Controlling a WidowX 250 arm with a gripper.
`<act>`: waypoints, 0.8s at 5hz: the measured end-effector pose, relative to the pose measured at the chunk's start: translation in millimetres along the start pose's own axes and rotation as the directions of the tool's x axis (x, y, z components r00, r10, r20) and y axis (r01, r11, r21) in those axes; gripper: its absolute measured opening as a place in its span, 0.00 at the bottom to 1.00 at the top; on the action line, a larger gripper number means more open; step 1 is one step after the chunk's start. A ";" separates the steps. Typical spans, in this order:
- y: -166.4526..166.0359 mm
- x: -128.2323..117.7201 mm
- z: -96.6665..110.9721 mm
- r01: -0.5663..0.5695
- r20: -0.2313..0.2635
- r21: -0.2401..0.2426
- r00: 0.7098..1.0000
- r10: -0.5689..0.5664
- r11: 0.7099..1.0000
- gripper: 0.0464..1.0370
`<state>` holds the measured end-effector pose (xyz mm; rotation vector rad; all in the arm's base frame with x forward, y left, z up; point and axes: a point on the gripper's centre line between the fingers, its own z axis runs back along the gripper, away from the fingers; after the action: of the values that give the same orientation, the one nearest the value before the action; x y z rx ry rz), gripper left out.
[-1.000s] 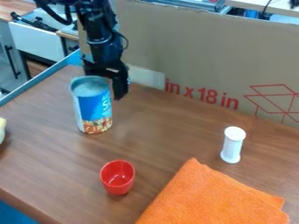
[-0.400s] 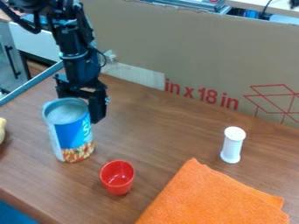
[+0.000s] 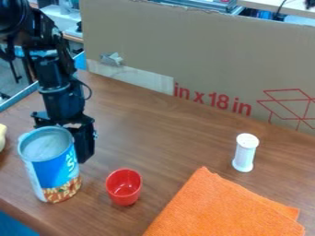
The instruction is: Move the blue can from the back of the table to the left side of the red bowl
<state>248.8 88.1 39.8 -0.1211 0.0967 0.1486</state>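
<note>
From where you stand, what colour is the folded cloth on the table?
The cloth is plain orange, seen best in the camera view.

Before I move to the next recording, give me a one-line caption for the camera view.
A blue can at the black robot hand, beside a red cup, orange cloth and white container.
</note>
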 end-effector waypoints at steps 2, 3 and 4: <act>-1.9 -4.1 6.6 -0.016 0.015 0.002 1.000 0.016 1.000 0.97; -5.9 13.1 33.0 0.018 0.143 0.003 0.990 -0.018 1.000 0.97; -15.1 17.0 68.0 0.093 0.244 0.013 0.965 -0.094 0.996 0.97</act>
<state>273.8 84.3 106.8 -0.1045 -0.1549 0.0683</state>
